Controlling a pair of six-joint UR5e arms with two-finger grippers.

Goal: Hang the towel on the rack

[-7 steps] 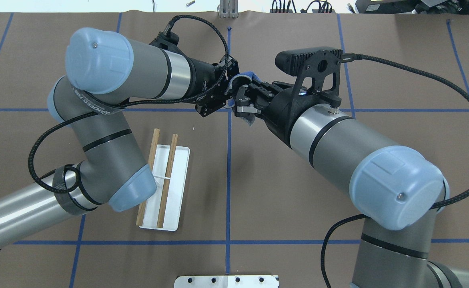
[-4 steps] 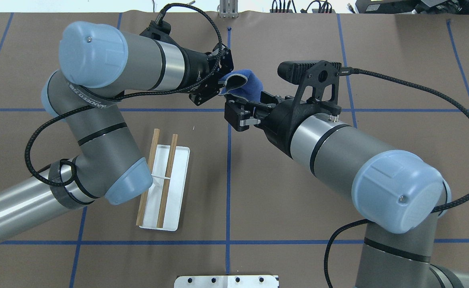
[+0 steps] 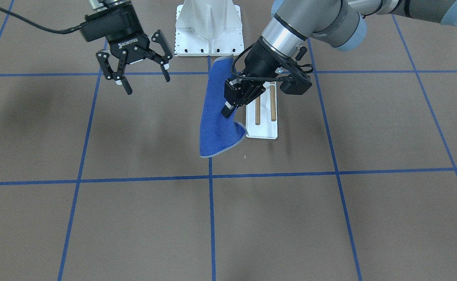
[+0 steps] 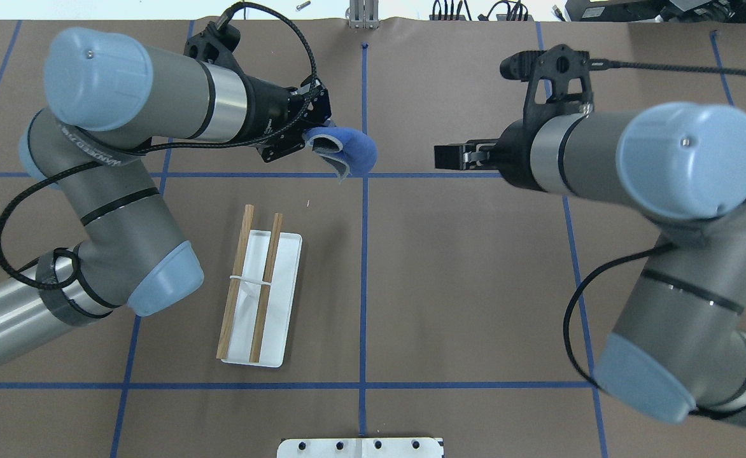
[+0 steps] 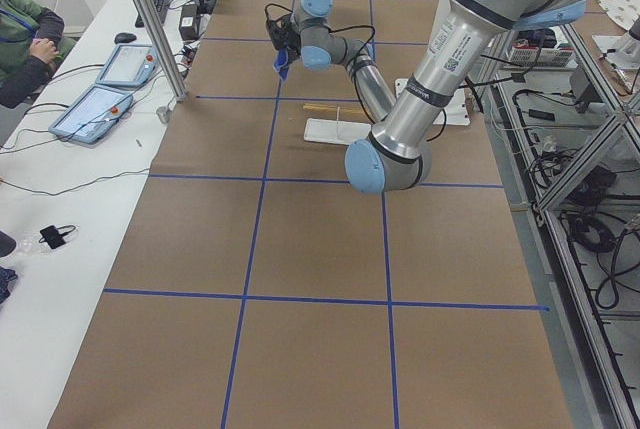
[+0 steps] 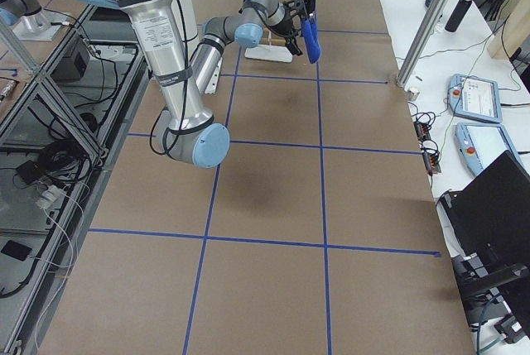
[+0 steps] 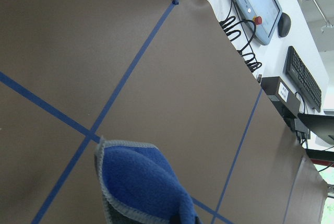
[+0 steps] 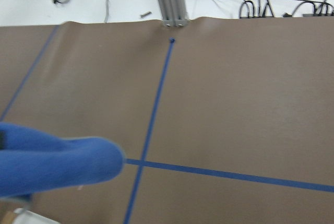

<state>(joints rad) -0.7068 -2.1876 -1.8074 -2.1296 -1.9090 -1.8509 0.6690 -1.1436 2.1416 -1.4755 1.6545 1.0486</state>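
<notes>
The royal-blue towel (image 3: 214, 130) hangs in the air from my left gripper (image 3: 227, 111), which is shut on its upper edge. In the overhead view the towel (image 4: 355, 154) bunches at the left gripper (image 4: 317, 141), beyond the rack. The rack (image 4: 282, 299), a white base with two brown dowels (image 4: 267, 286), stands on the table below the left arm; in the front view it (image 3: 263, 132) sits just behind the hanging towel. My right gripper (image 3: 147, 84) is open, empty and well apart from the towel. The towel also shows in the left wrist view (image 7: 141, 182) and the right wrist view (image 8: 52, 166).
The white bolted robot pedestal (image 3: 209, 27) stands at the table's robot side. Brown paper with blue tape lines (image 4: 363, 286) covers the table. Tablets (image 5: 95, 111) and cables lie on the side bench beyond the table's far edge.
My right gripper has let go of the towel, opened and pulled back to the right. My left gripper has kept the towel and moved left with it.
</notes>
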